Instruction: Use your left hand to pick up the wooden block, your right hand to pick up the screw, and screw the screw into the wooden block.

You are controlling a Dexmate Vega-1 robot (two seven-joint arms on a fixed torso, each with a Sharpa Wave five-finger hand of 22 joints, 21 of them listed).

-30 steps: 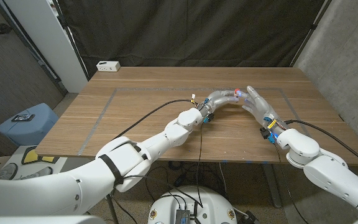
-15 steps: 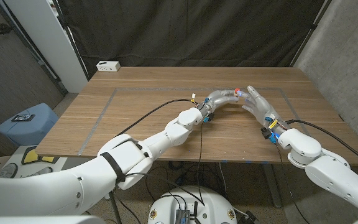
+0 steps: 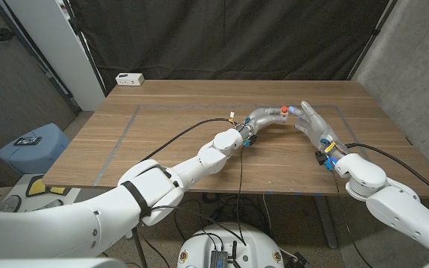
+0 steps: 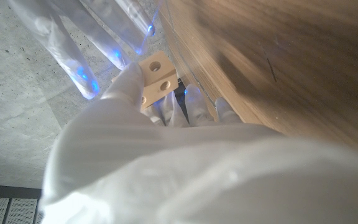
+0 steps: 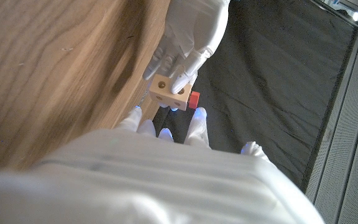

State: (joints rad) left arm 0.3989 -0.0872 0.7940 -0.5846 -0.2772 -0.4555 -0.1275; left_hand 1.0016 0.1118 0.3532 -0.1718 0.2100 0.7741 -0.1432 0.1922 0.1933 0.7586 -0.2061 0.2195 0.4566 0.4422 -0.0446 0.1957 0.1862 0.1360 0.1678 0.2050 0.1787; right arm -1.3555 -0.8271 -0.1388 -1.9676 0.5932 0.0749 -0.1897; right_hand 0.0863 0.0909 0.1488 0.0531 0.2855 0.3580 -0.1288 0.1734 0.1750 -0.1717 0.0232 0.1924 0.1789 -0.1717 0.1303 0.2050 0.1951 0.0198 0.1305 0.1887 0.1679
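Observation:
My left hand [image 3: 261, 117] holds the wooden block [image 5: 169, 90] above the middle right of the table, pinched in its fingertips. The block [image 4: 155, 78] is pale, with round holes in its faces. The screw [image 3: 283, 110] has a red head and sticks up out of the block's top. In the right wrist view the screw [image 5: 194, 99] sits just beyond my right fingertips [image 5: 199, 116]. The right hand's fingers are spread, and I cannot tell whether one touches the screw.
The wooden table [image 3: 170, 138] has a thin taped rectangle on it. A white box [image 3: 130, 78] stands at the far left corner. A black cable [image 3: 177, 138] runs along my left arm. A dark curtain hangs behind the table.
My right hand has drawn slightly to the right, away from the block. The red screw head has stayed at the block. The left hand has kept still.

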